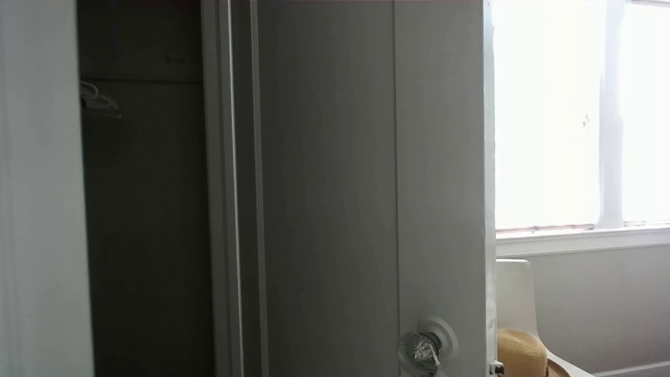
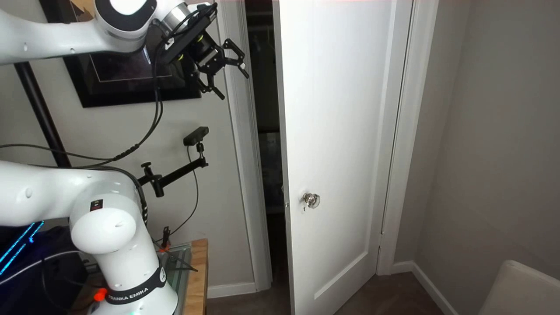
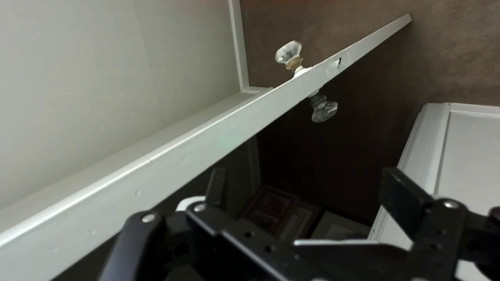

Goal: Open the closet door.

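The closet door is a tall pale panel [image 1: 330,183] [image 2: 337,144] standing ajar in both exterior views, with a dark gap beside its free edge. In the wrist view, the door edge [image 3: 218,134] runs diagonally from lower left to upper right. A clear, faceted round knob [image 1: 423,352] [image 2: 311,200] sits on the face; the wrist view shows a knob [image 3: 289,52] on each side. My gripper [image 2: 232,83] [image 3: 306,185] is open and empty, high up, left of the door's free edge in an exterior view. Its fingers appear apart from the door.
The dark closet interior [image 1: 146,209] holds hangers [image 1: 102,102]; framed pictures [image 3: 273,210] lie low inside. A door frame strip [image 2: 245,144] stands beside the gap. A camera on an arm [image 2: 196,136], a wall picture [image 2: 131,83] and a white chair [image 2: 520,288] are nearby.
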Robot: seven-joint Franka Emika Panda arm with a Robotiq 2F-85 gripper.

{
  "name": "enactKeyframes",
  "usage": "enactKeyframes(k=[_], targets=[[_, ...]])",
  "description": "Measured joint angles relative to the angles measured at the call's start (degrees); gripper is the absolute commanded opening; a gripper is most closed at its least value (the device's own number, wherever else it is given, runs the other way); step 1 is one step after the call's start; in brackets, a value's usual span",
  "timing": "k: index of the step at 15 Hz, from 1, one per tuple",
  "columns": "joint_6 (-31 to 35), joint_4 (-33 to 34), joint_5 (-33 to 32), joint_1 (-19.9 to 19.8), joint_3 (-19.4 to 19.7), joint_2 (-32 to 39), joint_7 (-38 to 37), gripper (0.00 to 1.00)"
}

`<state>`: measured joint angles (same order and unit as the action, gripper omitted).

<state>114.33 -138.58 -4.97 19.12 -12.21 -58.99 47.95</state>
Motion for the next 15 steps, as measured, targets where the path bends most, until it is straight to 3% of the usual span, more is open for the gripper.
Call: enactKeyframes(k=[5, 9, 15], targets=[[3.9, 0.3, -3.4, 1.2, -4.1, 5.5, -1.7, 1.0], [8.5, 0.9, -8.4, -0.5, -6.9, 8.5, -10.7, 1.0], [25.5, 0.7, -14.8, -1.6, -6.8, 13.7, -19.4, 1.0]])
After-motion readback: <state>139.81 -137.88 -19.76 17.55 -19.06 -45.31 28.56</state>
